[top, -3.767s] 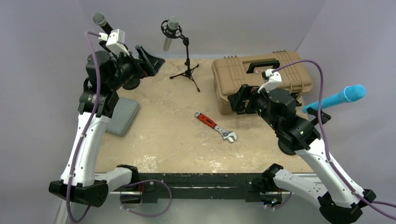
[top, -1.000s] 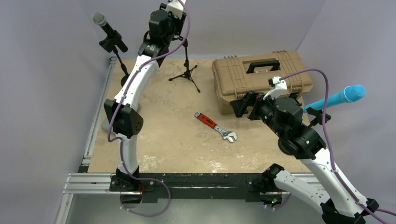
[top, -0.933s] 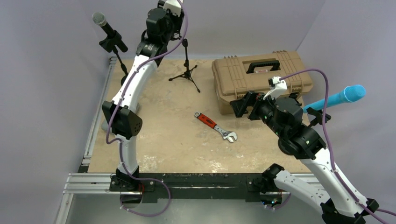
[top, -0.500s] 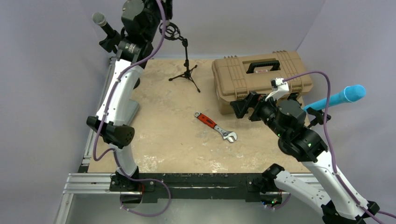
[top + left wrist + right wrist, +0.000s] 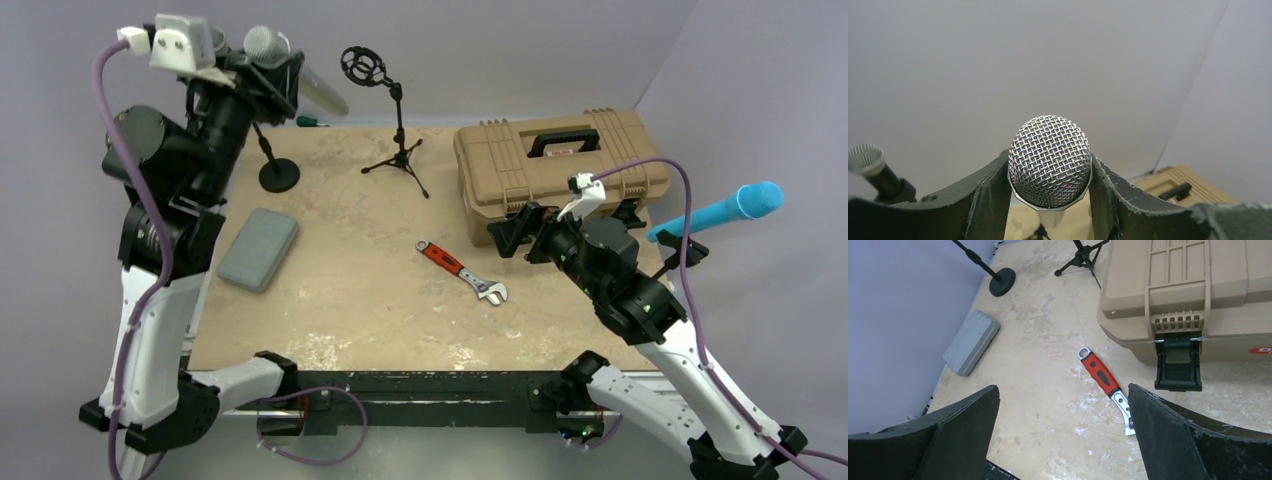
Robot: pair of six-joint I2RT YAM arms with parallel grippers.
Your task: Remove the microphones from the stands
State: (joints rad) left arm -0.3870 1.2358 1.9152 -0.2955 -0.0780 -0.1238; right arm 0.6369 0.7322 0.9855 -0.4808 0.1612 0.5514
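Near the front of the sandy worktop (image 5: 350, 320), the right hand (image 5: 512, 228) hangs with its fingers spread wide, gripping nothing, just in front of the tan toolbox (image 5: 560, 160). A red-handled adjustable wrench (image 5: 462, 271) lies flat mid-worktop, to that hand's left, apart from everything else. A flat grey case (image 5: 258, 249) rests near the left edge. Farther back, a black tripod stand (image 5: 401, 150) rises at the rear centre, topped by a ring-shaped shock mount (image 5: 362, 66). A second stand's round base (image 5: 278, 176) sits to its left. High at the far left, the left hand (image 5: 1049, 172) is clamped on the silver mesh-headed microphone (image 5: 268, 46). The head is wedged between both fingers, and the pale body slants down toward the shock mount without touching it. A blue microphone (image 5: 722, 210) juts in beyond the worktop's right edge.
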